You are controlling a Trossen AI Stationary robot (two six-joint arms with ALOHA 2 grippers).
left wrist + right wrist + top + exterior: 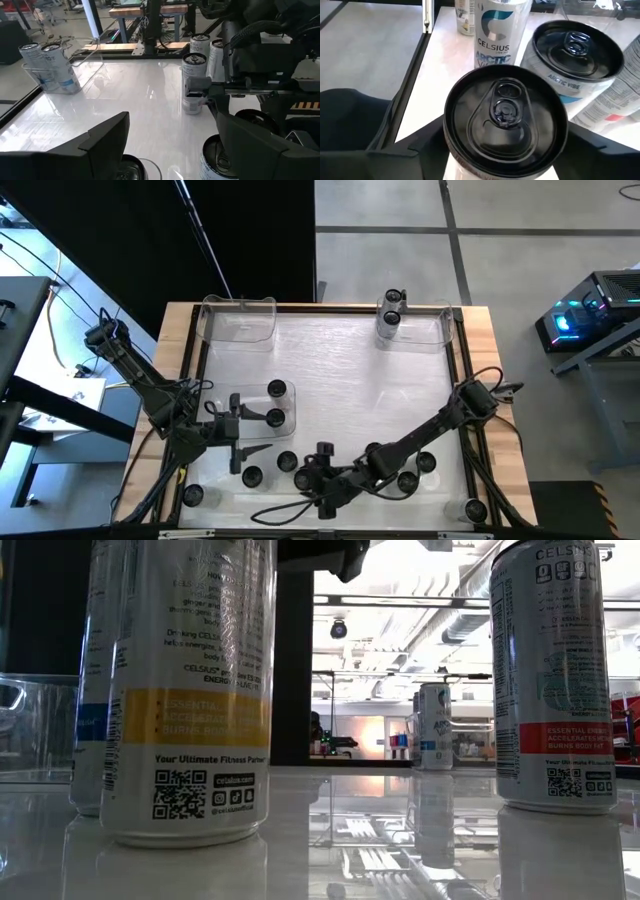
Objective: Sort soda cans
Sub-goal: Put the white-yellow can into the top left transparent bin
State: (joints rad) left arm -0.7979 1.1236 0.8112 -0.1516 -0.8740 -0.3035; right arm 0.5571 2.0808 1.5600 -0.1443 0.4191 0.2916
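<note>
Several soda cans stand upright on the white table (340, 370). My right gripper (312, 476) reaches in from the right near the front edge. It is closing around one can (505, 120), which also shows in the left wrist view (194, 67). My left gripper (258, 432) is open and hovers at the table's left, pointing right. Two cans (220, 160) (132, 169) stand below and ahead of its fingers, and it touches neither. In the low view three cans (190, 690) (555, 680) stand close by, and part of a dark gripper shows at the top edge. My right gripper has the can's upper side, just under the rim (465, 172), between its two fingers, one on each side. The fingers (198, 86) come slanting down from the table's right. The can stands upright with its base on the table.
An empty clear tray (238, 320) sits at the far left. A second clear tray (430, 330) at the far right holds two cans (390, 315). More cans crowd the near edge around my right arm (415, 470). A dark raised frame (200, 360) rims the table.
</note>
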